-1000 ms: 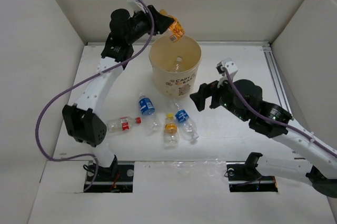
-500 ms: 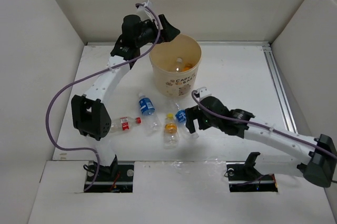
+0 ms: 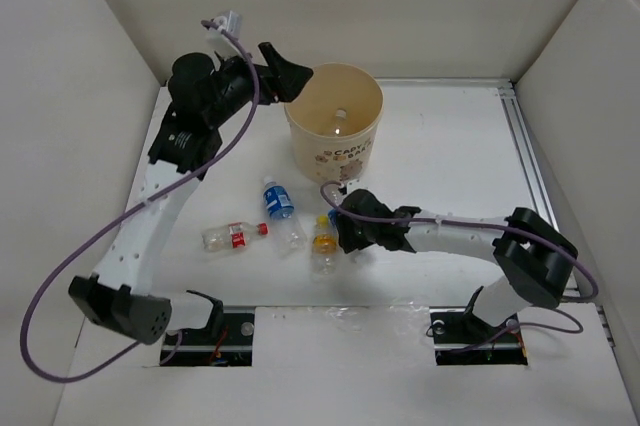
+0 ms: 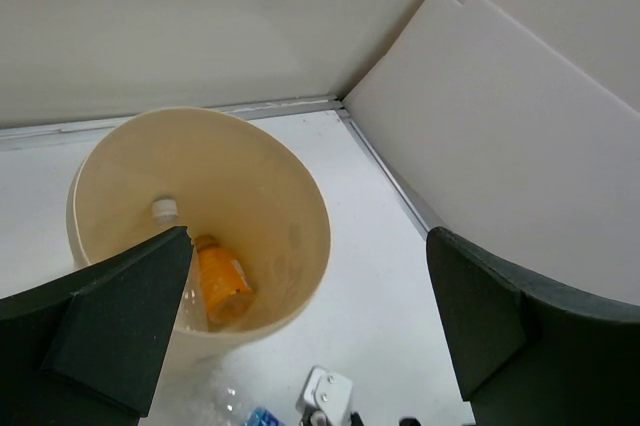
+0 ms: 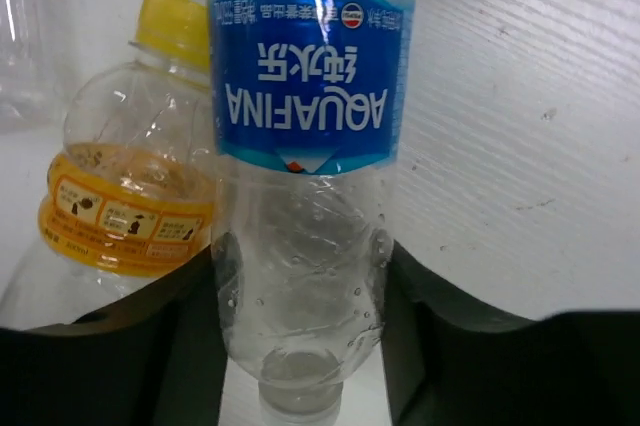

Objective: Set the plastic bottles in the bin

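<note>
The tan bin (image 3: 333, 136) stands at the back centre; in the left wrist view its inside (image 4: 270, 196) holds an orange bottle (image 4: 222, 288) and a clear one with a white cap (image 4: 164, 209). My left gripper (image 3: 295, 84) hangs open and empty by the bin's left rim, also seen as (image 4: 310, 346). On the table lie a blue-labelled bottle (image 3: 278, 201), a red-labelled bottle (image 3: 235, 236) and a yellow-capped bottle (image 3: 323, 244). My right gripper (image 3: 345, 231) is shut on another blue-labelled bottle (image 5: 305, 116) just below its shoulder, fingers (image 5: 420, 326) pressing both sides.
White walls enclose the table on the left, back and right. A metal rail (image 3: 528, 161) runs along the right side. The yellow-capped bottle (image 5: 130, 196) lies right against the held one. The other blue-labelled bottle (image 3: 293, 236) lies between the red-labelled and yellow-capped ones.
The left gripper opened, dropped the orange bottle into the bin and drew back to the left. The right arm swung down to the blue-labelled bottle and closed on it.
</note>
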Controlling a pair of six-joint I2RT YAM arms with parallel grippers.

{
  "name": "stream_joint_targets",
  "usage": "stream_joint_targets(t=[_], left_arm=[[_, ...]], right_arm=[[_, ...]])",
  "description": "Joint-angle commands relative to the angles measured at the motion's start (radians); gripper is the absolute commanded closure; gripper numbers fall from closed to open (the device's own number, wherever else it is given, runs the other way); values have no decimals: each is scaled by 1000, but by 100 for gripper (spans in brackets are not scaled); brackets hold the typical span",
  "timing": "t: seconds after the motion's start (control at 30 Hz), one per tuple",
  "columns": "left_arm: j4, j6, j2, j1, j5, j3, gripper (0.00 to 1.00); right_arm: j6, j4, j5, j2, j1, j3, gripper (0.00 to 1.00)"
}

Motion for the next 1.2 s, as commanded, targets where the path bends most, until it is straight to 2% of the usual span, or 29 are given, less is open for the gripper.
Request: stream_joint_targets(t=[0.0, 0.03, 0.07, 0.1, 0.27, 0.47, 0.57, 0.77, 0.93, 1.07, 1.17], left_arm=[[-15, 2, -101, -2, -43, -63, 0], [-29, 2, -133, -2, -57, -63, 0], [-44, 2, -147, -2, -66, -77, 0], [-55, 13, -156, -2, -75, -77, 0], [-105, 22, -175, -2, -33, -77, 0], [-83, 22, -175, -2, 144, -140, 0], [-55, 22, -175, -2, 256, -164, 0], [86, -36, -209, -2, 435, -227, 0], [114, -59, -209, -2, 462, -238, 0], [123, -79, -198, -2, 471, -238, 0], [207, -137, -198, -2, 526, -265, 0]], right_arm=[[61, 49, 43, 4, 10, -29, 54], [72, 35, 60, -25, 10, -29, 83], [84, 23, 69, -43, 10, -39, 93], [109, 2, 92, -62, 19, -40, 95], [178, -239, 192, -245, 108, 26, 97], [166, -462, 192, -391, 180, 235, 100], [132, -462, 169, -448, 180, 305, 100], [40, -318, 204, -474, 180, 436, 100], [-32, -127, 152, -453, 180, 476, 100], [-57, -53, 62, -393, 180, 503, 100], [-75, -33, 28, -353, 180, 540, 100]])
